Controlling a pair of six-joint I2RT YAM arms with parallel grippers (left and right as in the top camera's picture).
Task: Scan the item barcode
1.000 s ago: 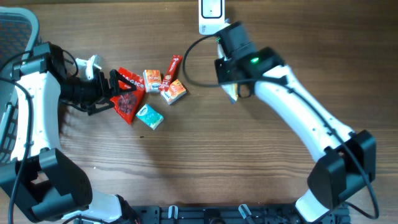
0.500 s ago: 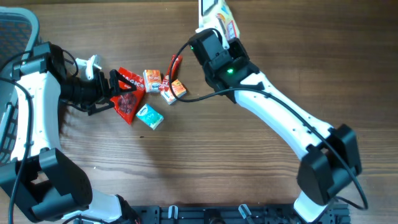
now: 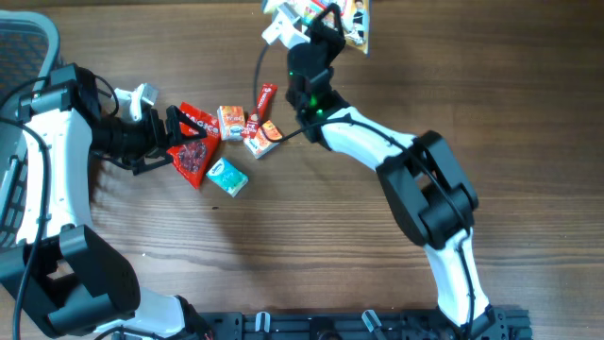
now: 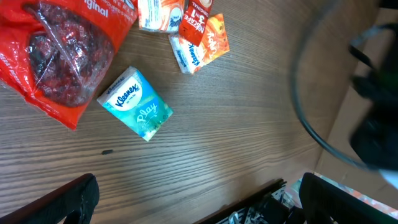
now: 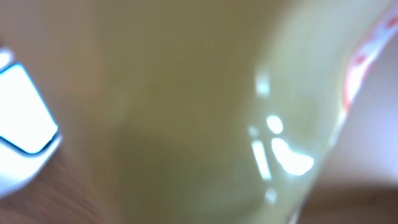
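Right hand grips a yellow packet; left hand is spread wide beside the red bag.

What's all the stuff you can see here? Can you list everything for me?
red bag: one, red, left end of the pile, in front of the left arm
tissue pack: one, teal, near side of the pile
small packs: two, orange and white, middle of the pile
stick sachet: one, red, far side of the pile
packet: one, yellowish, held up at the far edge
scanner: one, white, far edge beside the packet
table: one, brown wood, under everything
left arm: one, white and black, left side, jaws open
right arm: one, white and black, reaching to the far edge, jaws shut on the packet
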